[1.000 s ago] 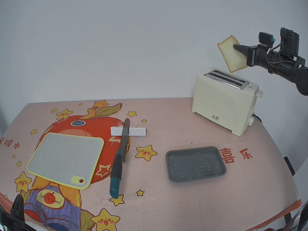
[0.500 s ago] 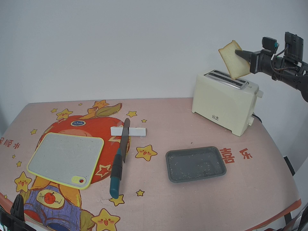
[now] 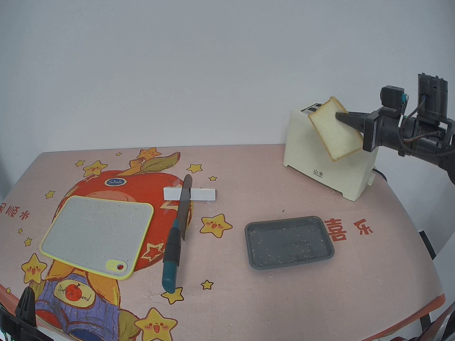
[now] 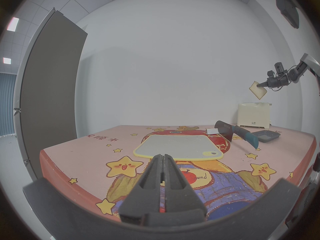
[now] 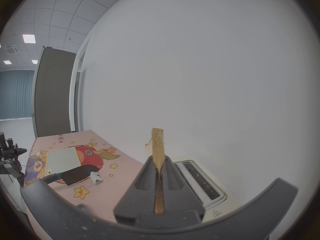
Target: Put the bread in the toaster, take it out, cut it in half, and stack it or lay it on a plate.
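Your bread (image 3: 335, 130), clamped edge-on in the right gripper (image 3: 342, 116), has dropped from high above the toaster (image 3: 327, 166) to just over its top, toward the table side, so it has probably been taken out and is on its way to the grey tray.

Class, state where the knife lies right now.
Head view: the knife lies mid-table between the cutting board to its left and the grey tray to its right, blade resting across a white block.

Cream toaster (image 3: 322, 166), golden-crusted bread (image 3: 334, 131), grey tray (image 3: 289, 242), teal-handled knife (image 3: 176, 235), yellow-rimmed grey board (image 3: 97, 233), pink star-and-apple tablecloth (image 3: 265, 185)
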`<state>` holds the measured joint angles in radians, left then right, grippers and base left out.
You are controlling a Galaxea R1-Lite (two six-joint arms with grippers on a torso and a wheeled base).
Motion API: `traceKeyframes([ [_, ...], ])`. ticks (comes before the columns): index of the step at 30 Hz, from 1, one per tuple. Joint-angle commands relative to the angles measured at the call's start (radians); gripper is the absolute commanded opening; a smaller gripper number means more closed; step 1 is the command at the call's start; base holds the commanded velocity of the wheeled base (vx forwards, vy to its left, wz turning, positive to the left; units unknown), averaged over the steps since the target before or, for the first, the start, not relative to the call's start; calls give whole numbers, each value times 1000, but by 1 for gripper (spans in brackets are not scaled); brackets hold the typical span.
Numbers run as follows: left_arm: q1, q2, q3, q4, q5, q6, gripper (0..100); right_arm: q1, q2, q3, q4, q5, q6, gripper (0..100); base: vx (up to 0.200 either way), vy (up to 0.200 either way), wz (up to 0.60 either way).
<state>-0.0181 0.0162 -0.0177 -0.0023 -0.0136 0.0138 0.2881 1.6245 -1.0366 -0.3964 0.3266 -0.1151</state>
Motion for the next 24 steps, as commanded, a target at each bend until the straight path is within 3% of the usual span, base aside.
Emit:
traceKeyframes([
  [1, 1, -1, 18, -1, 0, 0, 0, 14, -6, 92, -65, -1, 2, 0, 0, 0, 0],
  [5, 0, -1, 18, 1, 0, 0, 0, 25, -18, 181, -159, -1, 9, 0, 0, 0, 0],
  [17, 0, -1, 18, 1, 0, 0, 0, 95, -90, 414, -397, 8, 144, 0, 0, 0, 0],
  [23, 0, -1, 18, -1, 0, 0, 0, 97, -95, 535, -530, 8, 153, 0, 0, 0, 0],
  [24, 1, -1, 18, -1, 0, 0, 0, 103, -97, 579, -601, 8, 152, 0, 0, 0, 0],
])
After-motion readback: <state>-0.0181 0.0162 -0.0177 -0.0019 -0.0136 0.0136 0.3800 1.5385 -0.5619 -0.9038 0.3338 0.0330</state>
